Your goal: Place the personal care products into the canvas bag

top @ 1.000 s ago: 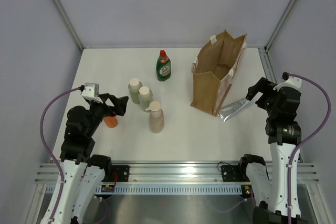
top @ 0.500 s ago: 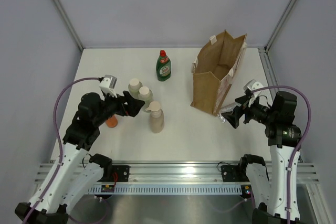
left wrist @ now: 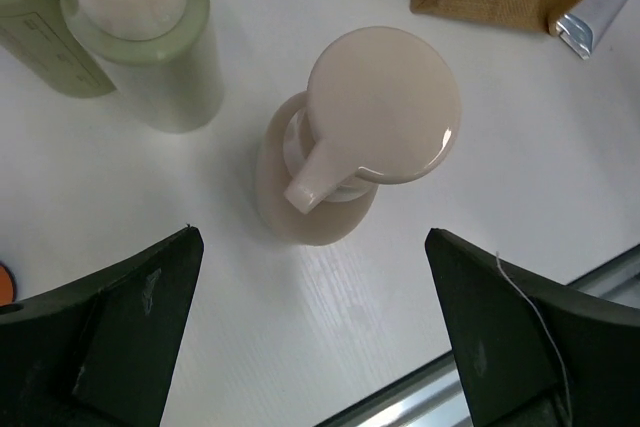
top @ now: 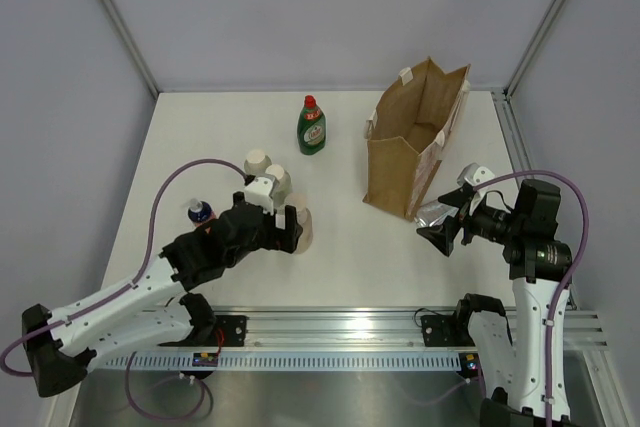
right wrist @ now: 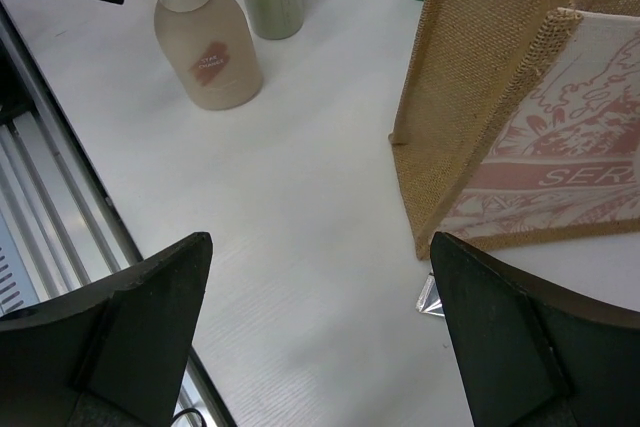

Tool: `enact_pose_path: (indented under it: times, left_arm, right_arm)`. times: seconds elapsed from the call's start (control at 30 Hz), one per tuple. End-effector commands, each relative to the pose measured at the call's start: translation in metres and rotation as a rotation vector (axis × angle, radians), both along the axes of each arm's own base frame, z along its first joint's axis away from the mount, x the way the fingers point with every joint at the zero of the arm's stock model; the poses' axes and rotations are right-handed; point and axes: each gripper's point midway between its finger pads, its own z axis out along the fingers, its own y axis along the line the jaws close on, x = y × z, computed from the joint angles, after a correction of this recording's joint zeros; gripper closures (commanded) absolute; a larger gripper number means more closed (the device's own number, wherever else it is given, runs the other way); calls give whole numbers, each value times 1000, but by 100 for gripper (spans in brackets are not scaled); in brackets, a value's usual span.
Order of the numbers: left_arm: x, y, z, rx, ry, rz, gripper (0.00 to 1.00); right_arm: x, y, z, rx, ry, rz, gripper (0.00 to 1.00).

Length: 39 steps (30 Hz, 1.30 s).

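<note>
The tan canvas bag (top: 415, 142) stands upright and open at the back right. The beige pump bottle (left wrist: 350, 147) stands just ahead of my open left gripper (left wrist: 312, 247), between the lines of its fingers; the gripper (top: 288, 234) partly hides it from above. Two pale white-capped bottles (top: 257, 162) (top: 279, 183) stand behind it. The dark green bottle (top: 311, 127) stands further back. The small orange item (top: 200, 213) is at the left. The silver tube (top: 435, 210) lies against the bag's near right corner. My open, empty right gripper (top: 441, 233) hovers just near of the tube, whose corner (right wrist: 432, 299) shows by its right finger.
The table's front rail (top: 330, 332) runs along the near edge. Metal frame posts (top: 115, 22) rise at the back corners. The bag's printed side (right wrist: 560, 157) faces my right gripper (right wrist: 320, 242).
My left arm has moved right and down, from over the orange item to the beige bottle. My right gripper has swung across toward the tube's near end.
</note>
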Motion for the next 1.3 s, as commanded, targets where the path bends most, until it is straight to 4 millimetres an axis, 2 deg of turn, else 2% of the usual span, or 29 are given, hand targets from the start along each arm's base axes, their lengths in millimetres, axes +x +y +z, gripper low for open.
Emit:
enact_pose_path:
  times: [0.0, 0.03, 0.07, 0.13, 0.17, 0.3, 0.43, 0.7, 0.8, 0.9, 1.0, 1.03, 1.07, 1.17, 1.27]
  left_arm:
    - [23, -6, 15, -95, -146, 151, 1]
    - [23, -6, 2, -74, -159, 167, 1]
    - [29, -13, 8, -112, -198, 171, 1]
    - [33, -16, -15, -82, -212, 169, 1]
    - [39, -23, -6, -133, -261, 170, 1]
    - [46, -27, -17, -158, -323, 167, 1]
    - [51, -30, -36, -112, -321, 175, 1]
    - [63, -41, -46, -129, -326, 219, 3]
    - [67, -40, -48, -125, -333, 242, 10]
    - [69, -40, -48, -117, -346, 247, 24]
    - [69, -43, -43, -118, -369, 222, 45]
    - [68, -47, -40, -122, -377, 195, 56]
    - [67, -49, -39, -125, -378, 181, 60]
    - [61, -62, -26, -169, -382, 101, 73]
    - [49, -81, -6, -251, -372, -8, 80]
  right_arm:
    - [-5, 5, 8, 7, -47, 41, 0]
    - [-6, 5, 9, 7, -51, 43, 1]
    - [-6, 5, 9, 5, -54, 41, 1]
    - [-6, 5, 8, 5, -54, 42, 0]
    - [-7, 5, 8, 5, -54, 43, 0]
    - [-8, 6, 7, 7, -53, 50, 1]
    - [-9, 7, 8, 9, -52, 54, 0]
    - [-10, 7, 8, 11, -55, 58, 0]
    - [-10, 7, 8, 9, -56, 59, 1]
    - [-11, 8, 8, 12, -58, 65, 0]
    - [-13, 10, 7, 14, -58, 77, 1]
    - [-15, 11, 7, 17, -54, 85, 1]
    - [-16, 11, 7, 14, -62, 93, 1]
    - [-22, 14, 7, 16, -73, 124, 0]
    - [-31, 20, 8, 25, -96, 178, 0]
